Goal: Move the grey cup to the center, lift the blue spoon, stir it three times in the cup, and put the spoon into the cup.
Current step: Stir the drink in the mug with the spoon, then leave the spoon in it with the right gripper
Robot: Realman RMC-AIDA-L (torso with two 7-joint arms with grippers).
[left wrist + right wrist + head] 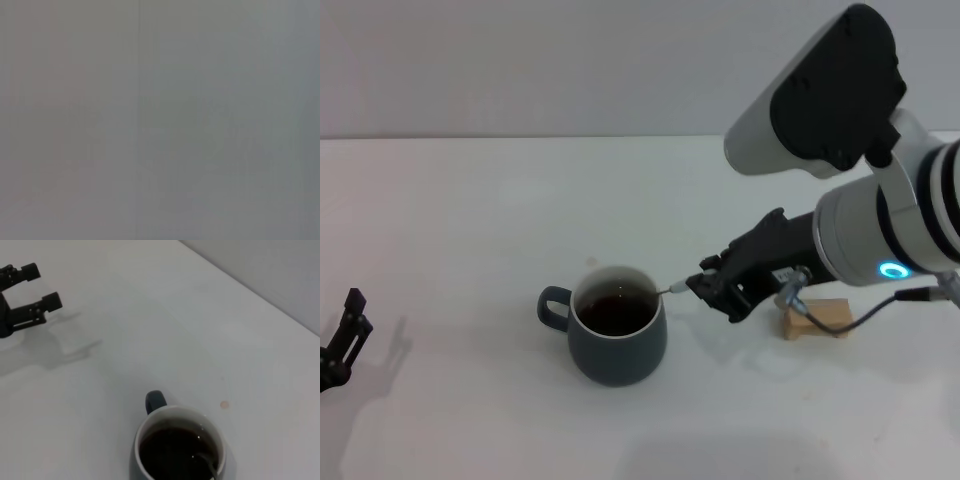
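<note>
From the head view, the grey cup (pixel 616 325) stands upright on the white table (pixel 470 230), near the middle and toward the front, its loop handle pointing to the robot's left and dark liquid inside. The right gripper (pixel 705 288) sits just beside the cup's right rim, clamped on the blue spoon (pixel 672 290) — only a bit of the handle and a short metal stretch show between the fingers and the rim, slanting down into the cup. Behind the gripper a tan wooden block (pixel 817 318) rests on the table. The left gripper (pixel 345 330) is parked well apart at the table's left edge.

The left wrist view is a flat grey blur; nothing can be made out.

In the right wrist view the cup (pixel 150 450) is seen from above, the spoon's bowl (pixel 206 460) sunk in the dark liquid near the rim. Far off, the left gripper (pixel 39 287) holds its two fingers apart — nothing between them.
</note>
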